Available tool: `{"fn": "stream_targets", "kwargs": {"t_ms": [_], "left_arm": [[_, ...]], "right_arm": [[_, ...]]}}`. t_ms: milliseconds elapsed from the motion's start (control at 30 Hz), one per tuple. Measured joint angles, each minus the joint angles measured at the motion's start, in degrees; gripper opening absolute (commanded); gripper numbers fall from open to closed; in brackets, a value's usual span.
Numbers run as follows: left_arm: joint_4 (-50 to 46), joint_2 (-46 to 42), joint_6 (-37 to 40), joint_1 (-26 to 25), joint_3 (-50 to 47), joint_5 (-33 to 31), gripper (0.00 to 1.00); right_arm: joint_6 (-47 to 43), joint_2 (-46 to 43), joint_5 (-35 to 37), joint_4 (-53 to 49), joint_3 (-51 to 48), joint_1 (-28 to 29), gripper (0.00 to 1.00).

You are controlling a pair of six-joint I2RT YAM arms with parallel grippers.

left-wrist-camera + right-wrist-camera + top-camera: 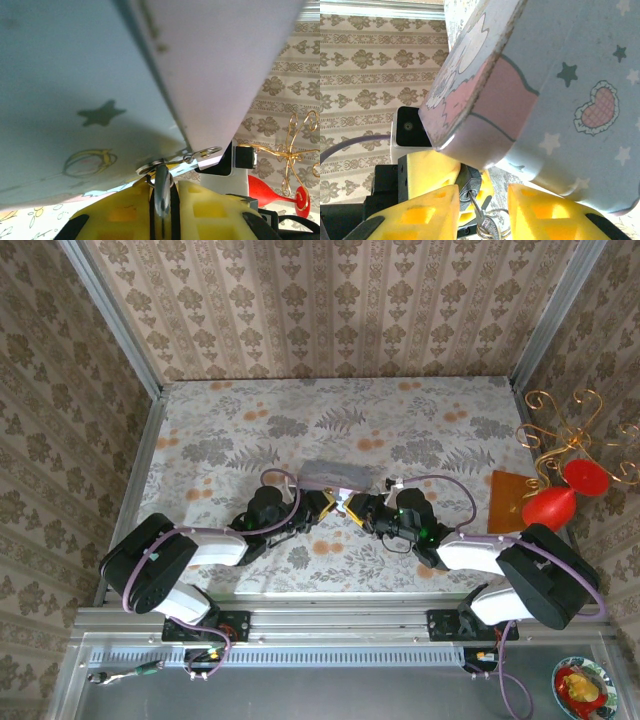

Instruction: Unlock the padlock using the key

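Two hands meet at 6 o'clock of the tin (333, 475): the left hand (164, 187) clamps the padlock (470, 184). The right hand (482, 191) stands apart around the key (479, 212).

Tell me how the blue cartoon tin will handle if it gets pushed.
The tin looks rigid and glossy, so probably stiff, light and slippery. Its flat faces suggest sliding, not rolling. The padlock at its edge sits in the left tool, so it may pivot there.

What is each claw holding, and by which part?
Left claw pinches the padlock, apparently by its body; right claw is open around the key, gripping nothing.
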Motion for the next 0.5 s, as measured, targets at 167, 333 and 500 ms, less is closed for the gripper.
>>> {"fn": "stream_targets", "kwargs": {"t_ms": [167, 333, 500], "left_arm": [[0.0, 0.0, -0.7, 0.0, 0.0, 0.0, 0.0], [0.1, 0.0, -1.2, 0.1, 0.0, 0.0, 0.0], [0.5, 0.0, -1.3, 0.5, 0.0, -0.1, 0.0]], "right_arm": [[0.2, 0.0, 0.0, 0.0, 0.0, 0.2, 0.33], [0.7, 0.0, 0.6, 0.0, 0.0, 1.1, 0.33], [1.5, 0.0, 1.7, 0.1, -0.4, 2.4, 0.34]]}}
